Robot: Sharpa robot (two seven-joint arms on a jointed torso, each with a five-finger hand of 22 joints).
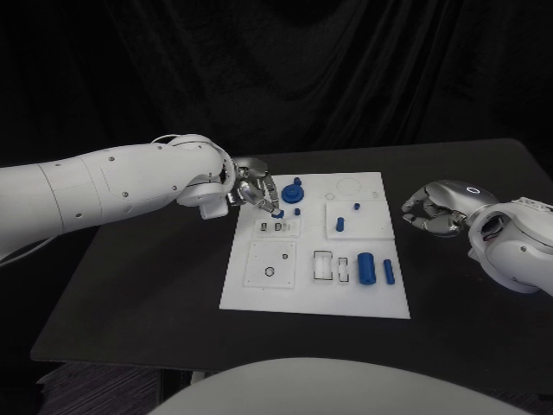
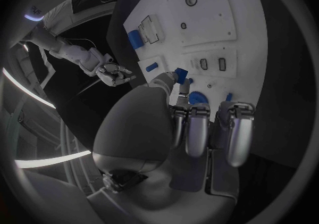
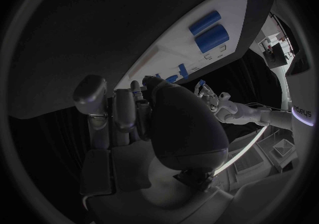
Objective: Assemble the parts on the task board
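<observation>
The white task board [image 1: 262, 294] lies in the middle of the black table. My left hand [image 1: 254, 192] hovers over its far left corner and pinches a small blue part [image 1: 276, 212] between thumb and a finger; the left wrist view shows that part [image 2: 181, 73] at the fingertips above the board. A round blue part [image 1: 292, 192] sits just beside the hand. Small blue pegs [image 1: 340, 223] stand further right. Two blue cylinders [image 1: 366, 268] lie near the board's right edge. My right hand [image 1: 429, 210] rests off the board's right side, fingers curled in, holding nothing.
Rectangular slots [image 1: 321, 266] and a round-holed plate [image 1: 271, 263] mark the board's near half. Bare black table [image 1: 140, 285] surrounds the board on all sides. A dark curtain hangs behind the table.
</observation>
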